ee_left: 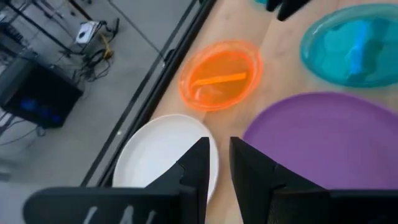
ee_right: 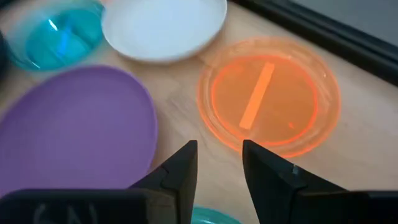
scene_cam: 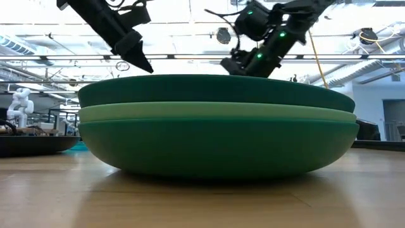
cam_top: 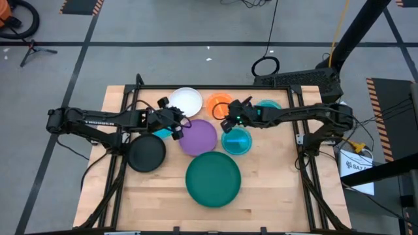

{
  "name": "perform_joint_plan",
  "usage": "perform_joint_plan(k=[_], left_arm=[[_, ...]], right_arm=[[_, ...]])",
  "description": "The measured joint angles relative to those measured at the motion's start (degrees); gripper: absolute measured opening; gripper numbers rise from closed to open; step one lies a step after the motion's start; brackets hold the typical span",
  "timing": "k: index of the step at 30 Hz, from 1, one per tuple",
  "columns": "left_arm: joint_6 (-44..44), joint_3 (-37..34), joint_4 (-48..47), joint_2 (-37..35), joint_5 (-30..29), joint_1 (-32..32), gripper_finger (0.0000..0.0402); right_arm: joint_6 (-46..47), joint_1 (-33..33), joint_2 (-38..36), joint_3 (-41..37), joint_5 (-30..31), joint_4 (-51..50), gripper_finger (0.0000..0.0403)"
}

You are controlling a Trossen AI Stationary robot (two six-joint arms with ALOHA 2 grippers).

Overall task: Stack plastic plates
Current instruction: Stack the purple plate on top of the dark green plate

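Note:
Three large green plates [cam_top: 213, 177] sit stacked near the table's front, filling the low view [scene_cam: 215, 126]. The purple plate [cam_top: 198, 137] lies at mid-table, with the white plate [cam_top: 186, 101] and the orange plate [cam_top: 219, 104] behind it. A cyan plate [cam_top: 236, 140] lies to its right and the black plate [cam_top: 146, 153] to its left. My left gripper [ee_left: 217, 158] hovers between the white plate [ee_left: 155, 149] and the purple plate [ee_left: 323, 137], its fingers narrowly open and empty. My right gripper [ee_right: 219, 165] is open and hovers beside the orange plate [ee_right: 270, 96].
A second cyan plate [cam_top: 160, 132] lies under my left arm, and a teal one [cam_top: 268, 106] sits behind my right arm. Bare wood lies along the front corners of the table [cam_top: 274, 202]. Both arms hang above the plates in the low view.

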Motion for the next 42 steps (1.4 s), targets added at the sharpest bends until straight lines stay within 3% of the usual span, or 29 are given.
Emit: perform_joint_plan(k=[9,18,27,42], left_arm=[[-2.94,-0.03,-8.58,-2.23,-5.72,0.24,0.0069],[-3.22,-3.08,-7.32,-10.49,-5.88,0.05,0.0069],[-3.21,-4.63,-6.29,-18.14,-5.85,-2.4,0.0069],[-2.64,-4.68,-8.58,-19.07,-5.81,-3.54,0.0069]], right_arm=[[5.31,0.62,9.48,10.27,-0.04,-8.51,0.0137],[7.5,0.9,14.86,15.85,-0.15,-8.71,0.0169],[6.07,0.92,18.98,22.89,-3.01,-8.31,0.0173],[7.2,0.87,23.93,26.49,-2.92,-13.01,0.0174]])
